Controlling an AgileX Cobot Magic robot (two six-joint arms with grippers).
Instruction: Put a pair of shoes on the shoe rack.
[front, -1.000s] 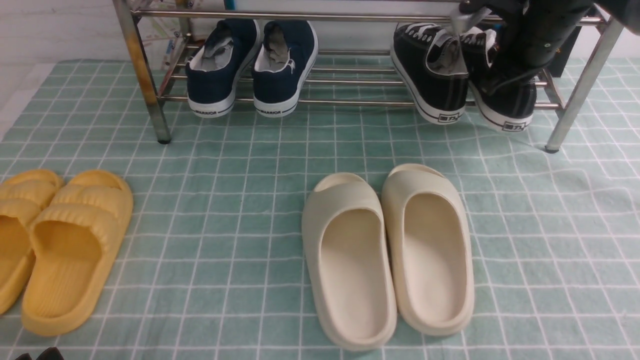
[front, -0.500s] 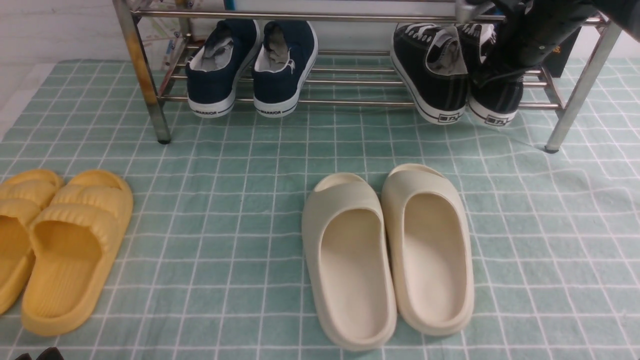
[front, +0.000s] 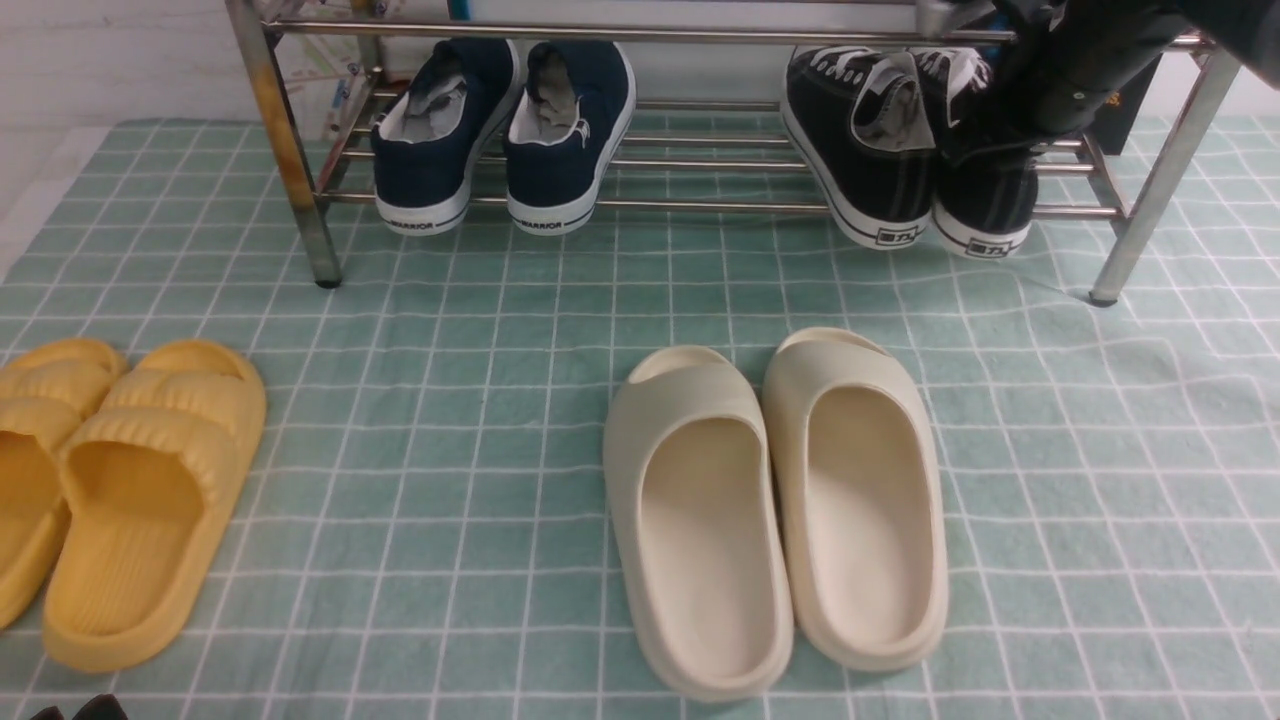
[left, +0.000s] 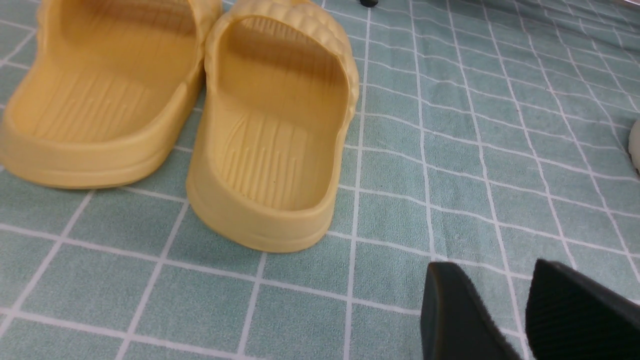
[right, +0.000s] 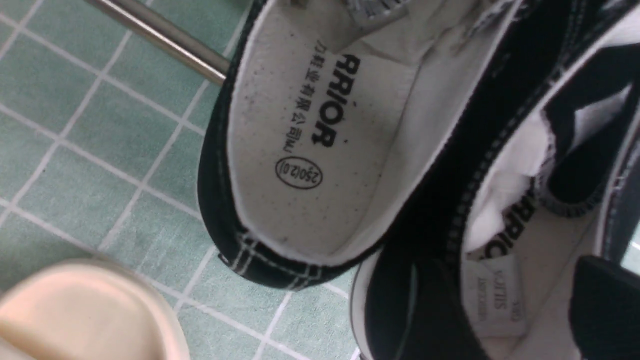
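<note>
Front view: shows the two black sneakers (front: 868, 150) side by side on the low shelf of the shiny shoe rack (front: 700, 206), near the leg on the right side. Has both heels poking out past the front bar, with white laces up near the toes. Looks very close together, one shoe right beside the other.

Has the dark right arm (front: 1110, 60) reaching down over the sneaker nearer that leg, covering part of it. In the right wrist view, shows the right gripper (right: 517, 305) let go and spread wide, with one finger over the outside of that sneaker and one over its open top. Cannot tell if either finger touches the shoe.

Also on the low shelf, well apart from the black pair, has two navy blue shoes (front: 570, 150) with white soles, heels to the front too.

On the green checked cloth (front: 430, 560), has two cream slippers (front: 712, 560) in front of the rack, touching along their sides. Over on the left, has two yellow slippers (front: 150, 500), close together, with puffy tops.

In the left wrist view, shows the left gripper (left: 492, 305) with nothing in its grip, fingers apart over the cloth, near the yellow slippers.
</note>
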